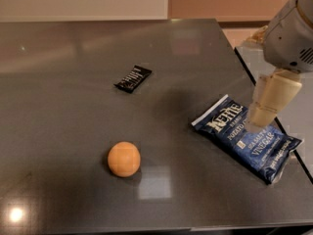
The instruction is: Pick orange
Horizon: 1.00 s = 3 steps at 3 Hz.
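The orange (124, 159) is a small round fruit lying on the dark grey table (73, 72), left of centre near the front edge. My gripper (257, 123) hangs at the right with beige fingers under a grey wrist. Its tip is above the upper edge of the blue chip bag (247, 137), far to the right of the orange and a little farther back. Nothing shows in the gripper.
A small black snack wrapper (133, 79) lies behind the orange, toward the middle of the table. The blue chip bag lies flat near the table's right edge (254, 84). A second pale surface (298, 111) adjoins on the right.
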Motion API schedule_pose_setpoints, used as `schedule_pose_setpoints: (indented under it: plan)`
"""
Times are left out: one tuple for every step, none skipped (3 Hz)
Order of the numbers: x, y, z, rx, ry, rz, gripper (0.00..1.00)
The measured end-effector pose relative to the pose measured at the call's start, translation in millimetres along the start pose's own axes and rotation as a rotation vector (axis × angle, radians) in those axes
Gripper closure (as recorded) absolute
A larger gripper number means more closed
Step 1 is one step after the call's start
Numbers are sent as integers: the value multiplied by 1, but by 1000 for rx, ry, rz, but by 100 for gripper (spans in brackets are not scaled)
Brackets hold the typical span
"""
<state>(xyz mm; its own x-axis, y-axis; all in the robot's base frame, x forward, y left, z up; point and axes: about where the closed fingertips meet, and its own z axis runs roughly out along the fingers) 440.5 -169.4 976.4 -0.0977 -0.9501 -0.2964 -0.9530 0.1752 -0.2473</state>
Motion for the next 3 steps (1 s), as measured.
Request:
schedule_pose_setpoints:
  plan:
    - [-33,11,15,-43,-83,-76,0]
    - [-65,28,38,-127,-154,-161,0]
    - [-92,51,58,-206,-208,-246,0]
